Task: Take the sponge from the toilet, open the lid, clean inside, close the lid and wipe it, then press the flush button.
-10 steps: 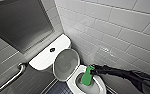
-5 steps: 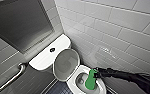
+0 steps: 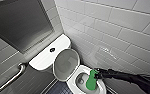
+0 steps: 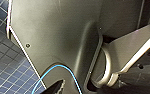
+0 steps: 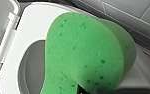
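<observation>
Plainly, the right gripper (image 3: 95, 75) pinches the sponge (image 3: 91, 81) at one end.

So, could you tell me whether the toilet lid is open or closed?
Open. The lid stands raised against the tank, greyish inner face showing, and the bowl below is exposed with the sponge over it.

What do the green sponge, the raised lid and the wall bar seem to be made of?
Sponge: soft foam, matte, with visible pores and a bent shape. Lid: probably hard plastic, smooth, standing rigid. Bar: likely metal, judging by its silvery shine.
</observation>
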Controlling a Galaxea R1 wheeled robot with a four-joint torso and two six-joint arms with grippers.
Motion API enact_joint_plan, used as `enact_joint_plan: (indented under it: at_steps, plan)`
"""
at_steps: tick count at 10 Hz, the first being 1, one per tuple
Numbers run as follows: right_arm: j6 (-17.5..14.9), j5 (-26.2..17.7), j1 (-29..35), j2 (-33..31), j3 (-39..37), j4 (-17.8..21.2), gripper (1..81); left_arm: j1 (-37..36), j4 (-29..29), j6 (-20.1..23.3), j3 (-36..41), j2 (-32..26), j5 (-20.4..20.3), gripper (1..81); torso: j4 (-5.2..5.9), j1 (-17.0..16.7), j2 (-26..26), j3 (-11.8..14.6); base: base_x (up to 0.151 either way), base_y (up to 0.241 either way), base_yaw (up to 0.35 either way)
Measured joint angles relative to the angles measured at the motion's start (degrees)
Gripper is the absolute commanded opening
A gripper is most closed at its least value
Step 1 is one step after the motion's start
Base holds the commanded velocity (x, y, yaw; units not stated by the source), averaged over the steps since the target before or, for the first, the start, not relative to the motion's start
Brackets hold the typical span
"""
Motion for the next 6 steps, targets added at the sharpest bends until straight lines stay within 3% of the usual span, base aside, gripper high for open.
enact_joint_plan:
  at_steps: [6]
  plan:
    - [0.77,-0.02,-0.02,-0.09,0.06,0.05,1.0,0.0,0.0,0.0,0.04,0.04,0.09,81.1,0.0,0.0,0.0,0.0,0.0,0.0,0.0]
